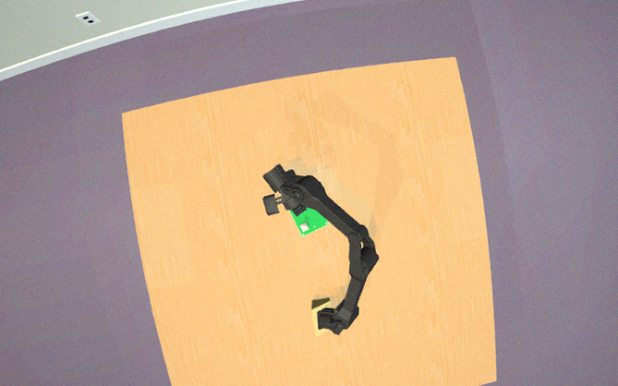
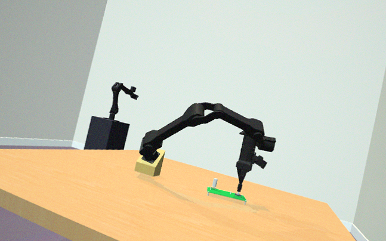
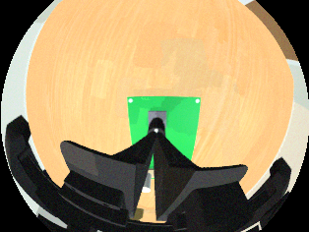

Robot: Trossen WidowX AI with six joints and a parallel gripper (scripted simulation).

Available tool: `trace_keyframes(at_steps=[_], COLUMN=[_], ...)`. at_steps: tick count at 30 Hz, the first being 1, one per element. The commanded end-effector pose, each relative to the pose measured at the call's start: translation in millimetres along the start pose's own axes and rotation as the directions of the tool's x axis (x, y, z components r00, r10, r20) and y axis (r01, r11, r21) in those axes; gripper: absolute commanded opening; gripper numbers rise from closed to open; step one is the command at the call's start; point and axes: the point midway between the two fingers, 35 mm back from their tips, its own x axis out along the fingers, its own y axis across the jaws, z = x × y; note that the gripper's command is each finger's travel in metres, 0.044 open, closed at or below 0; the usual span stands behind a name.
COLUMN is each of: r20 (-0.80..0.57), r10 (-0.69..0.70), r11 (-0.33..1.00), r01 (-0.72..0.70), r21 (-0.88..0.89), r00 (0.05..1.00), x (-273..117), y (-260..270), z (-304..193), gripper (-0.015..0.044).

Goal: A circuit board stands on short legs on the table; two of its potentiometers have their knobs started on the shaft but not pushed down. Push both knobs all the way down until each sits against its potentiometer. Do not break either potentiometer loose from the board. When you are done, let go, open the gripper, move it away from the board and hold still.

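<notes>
The green circuit board (image 1: 320,219) (image 2: 221,192) (image 3: 139,115) stands on short legs on the table. A pale cylindrical knob (image 1: 304,226) (image 2: 214,183) (image 3: 147,182) stands upright at the board end nearer the arm's base. My gripper (image 2: 239,189) (image 3: 156,123) is shut, with nothing seen held, and points straight down over the grey potentiometer (image 3: 157,113) at the far end. A short pale piece (image 2: 238,193) shows directly under the fingertips, seemingly touching them. The fingers hide most of it, so how far down that knob sits cannot be told. Both potentiometers appear to be on the board.
The arm's yellow base block (image 1: 316,318) (image 2: 147,169) stands on the wooden table (image 1: 240,289) (image 2: 100,186). The arm arches above the table from it to the board. Another arm stands on a dark pedestal (image 2: 106,135) beyond the table.
</notes>
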Motion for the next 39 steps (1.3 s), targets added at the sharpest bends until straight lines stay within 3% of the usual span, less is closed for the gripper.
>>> trace_keyframes(at_steps=[1, 39], r20=[-0.006, -0.006], r10=[0.0, 0.0], r11=[1.0, 1.0], r01=[0.0, 0.0], r21=[0.004, 0.004], r00=[1.0, 1.0], x=[5.0, 11.0], y=[-2.2, -2.3], z=[0.5, 0.5], gripper=[0.0, 0.0])
